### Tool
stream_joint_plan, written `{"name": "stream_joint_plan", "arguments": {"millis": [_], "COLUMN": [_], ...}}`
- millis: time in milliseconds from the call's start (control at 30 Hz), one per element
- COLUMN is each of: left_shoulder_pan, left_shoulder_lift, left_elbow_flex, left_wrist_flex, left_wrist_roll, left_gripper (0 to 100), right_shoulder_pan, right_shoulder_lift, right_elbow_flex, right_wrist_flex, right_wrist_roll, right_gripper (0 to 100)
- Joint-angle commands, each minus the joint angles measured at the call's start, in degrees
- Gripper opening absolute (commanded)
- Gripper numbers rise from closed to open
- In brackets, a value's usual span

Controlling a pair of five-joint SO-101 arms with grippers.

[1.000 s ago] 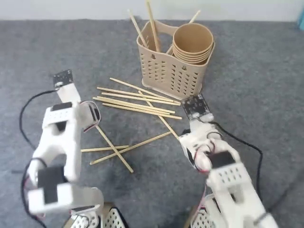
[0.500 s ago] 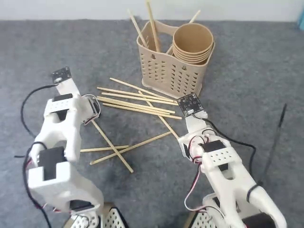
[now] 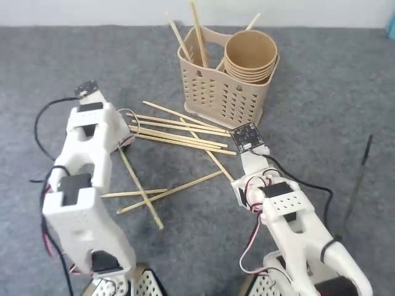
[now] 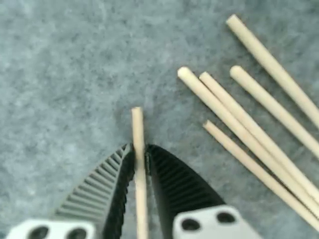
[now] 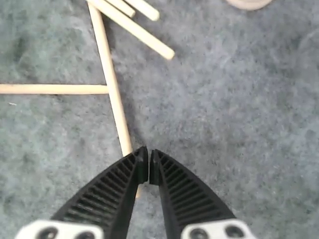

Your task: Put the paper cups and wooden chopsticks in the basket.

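Note:
A beige slotted basket stands at the back of the grey carpet, holding a stack of paper cups and a few upright wooden chopsticks. Several loose chopsticks lie fanned in front of it. My left gripper is shut on one chopstick near its end, beside the fan's near ends. In the high view that stick slants down from the left gripper. My right gripper is shut with nothing in it, its tips at the end of a lying chopstick.
Two more chopsticks lie crossed on the carpet between the arms. The right arm trails a black cable to the right. Open carpet lies left and right of the basket.
The left arm barely moved, and its gripper, open before, closed on the stick. The right arm shifted back a second ago, then stayed still.

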Motion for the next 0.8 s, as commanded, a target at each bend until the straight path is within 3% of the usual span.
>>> {"name": "stream_joint_plan", "arguments": {"millis": [0, 167, 367, 533, 767], "left_shoulder_pan": [-0.6, -1.8, -1.3, -0.3, -0.1], "left_shoulder_lift": [3.2, 0.7, -13.2, -28.1, -43.8], "left_elbow_flex": [-2.3, -0.3, 16.0, 31.9, 44.1], "left_wrist_flex": [2.6, 1.0, -16.5, -29.8, -39.1], "left_wrist_roll": [0.4, 0.0, 0.0, 0.0, -1.9], "left_gripper": [1, 1, 1, 1, 1], "right_shoulder_pan": [0.7, 0.4, -3.8, -2.6, -8.4], "right_shoulder_lift": [-2.7, -2.7, -2.7, -0.8, 11.6], "right_elbow_flex": [-2.2, -2.3, -5.7, -16.2, -26.4], "right_wrist_flex": [0.5, 0.5, 1.5, 9.6, 9.6], "right_wrist_roll": [1.0, 0.5, -0.2, -7.0, -7.6], "right_gripper": [1.9, 1.9, 2.3, 3.6, 4.6]}}
